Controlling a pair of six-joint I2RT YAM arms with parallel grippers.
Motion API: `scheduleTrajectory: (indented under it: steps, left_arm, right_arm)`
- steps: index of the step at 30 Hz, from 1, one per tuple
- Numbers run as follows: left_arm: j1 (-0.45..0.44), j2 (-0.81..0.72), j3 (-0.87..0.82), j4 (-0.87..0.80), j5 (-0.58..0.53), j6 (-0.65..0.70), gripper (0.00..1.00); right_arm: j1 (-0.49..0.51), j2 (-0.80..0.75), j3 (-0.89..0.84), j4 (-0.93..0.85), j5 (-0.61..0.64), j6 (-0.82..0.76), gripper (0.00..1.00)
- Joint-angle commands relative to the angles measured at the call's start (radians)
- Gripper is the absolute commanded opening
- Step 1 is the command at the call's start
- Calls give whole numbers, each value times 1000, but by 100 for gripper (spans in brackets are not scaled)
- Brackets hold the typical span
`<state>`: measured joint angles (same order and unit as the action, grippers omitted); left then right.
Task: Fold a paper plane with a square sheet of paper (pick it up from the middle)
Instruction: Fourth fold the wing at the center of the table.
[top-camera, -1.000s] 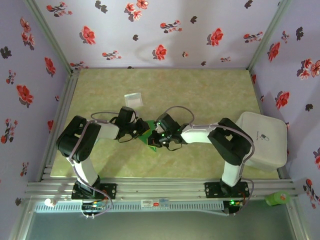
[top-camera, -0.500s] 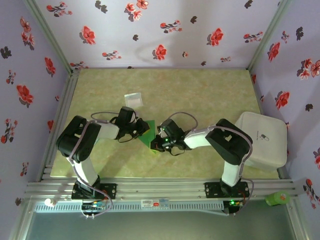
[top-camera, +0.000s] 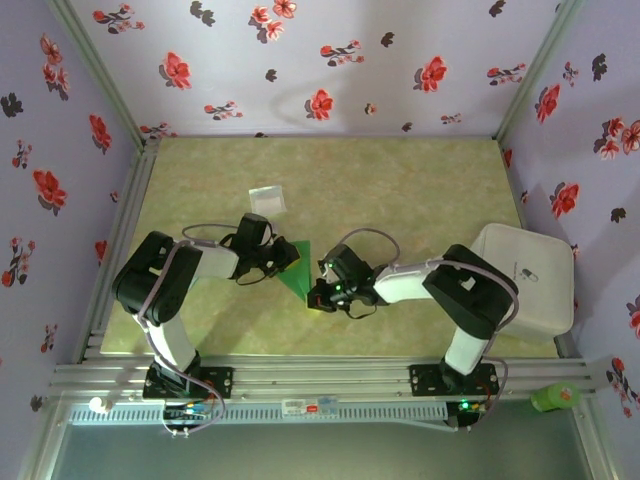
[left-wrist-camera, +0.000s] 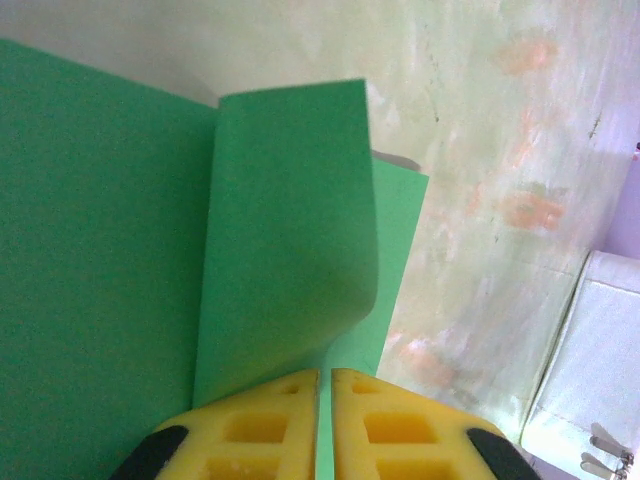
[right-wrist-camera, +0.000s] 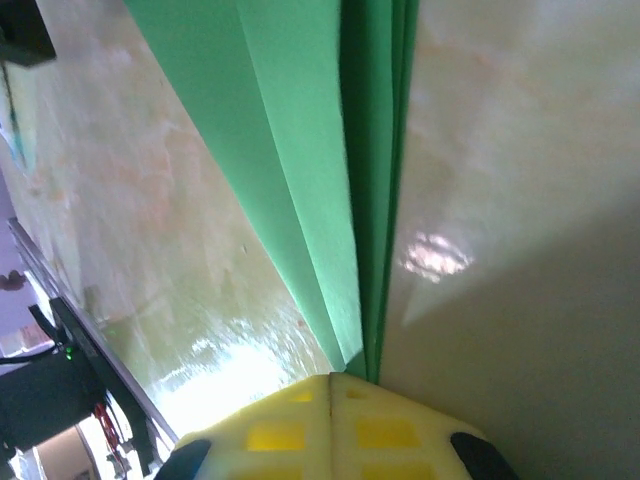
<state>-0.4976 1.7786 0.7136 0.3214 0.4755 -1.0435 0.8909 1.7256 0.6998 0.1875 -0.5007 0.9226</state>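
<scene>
The square sheet of paper (top-camera: 297, 272) is bright green and partly folded. From above it reads as a narrow triangle lying between the two grippers. My left gripper (top-camera: 284, 262) is at its left side. In the left wrist view the yellow fingers (left-wrist-camera: 270, 420) are shut on the sheet's edge (left-wrist-camera: 325, 372), and a folded flap (left-wrist-camera: 290, 230) curls up over the flat layer. My right gripper (top-camera: 318, 296) sits at the paper's near tip. In the right wrist view its jaws (right-wrist-camera: 332, 376) are shut, and the stacked folds (right-wrist-camera: 350, 200) narrow to a point at the fingertips.
A small pale square packet (top-camera: 267, 198) lies farther back on the left. A white lidded box (top-camera: 525, 280) sits at the right edge and also shows in the left wrist view (left-wrist-camera: 590, 380). A green object (top-camera: 555, 397) rests on the front rail.
My right gripper has slid along the paper toward the near edge, from its middle to its near tip. The left gripper has stayed put, holding the sheet.
</scene>
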Motion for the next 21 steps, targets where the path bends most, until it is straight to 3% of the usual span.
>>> scheduleTrajectory:
  steps: [1, 13, 21]
  left_arm:
    - [-4, 36, -21, -69, -51, 9, 13]
    - [-6, 24, -31, -66, -52, 9, 13]
    - [-7, 28, -30, -59, -53, 7, 13]
  right_arm:
    - [15, -32, -46, -134, -5, -33, 4]
    - [-18, -216, 38, -202, 37, -52, 5]
    - [-42, -69, 213, -220, 64, -37, 6]
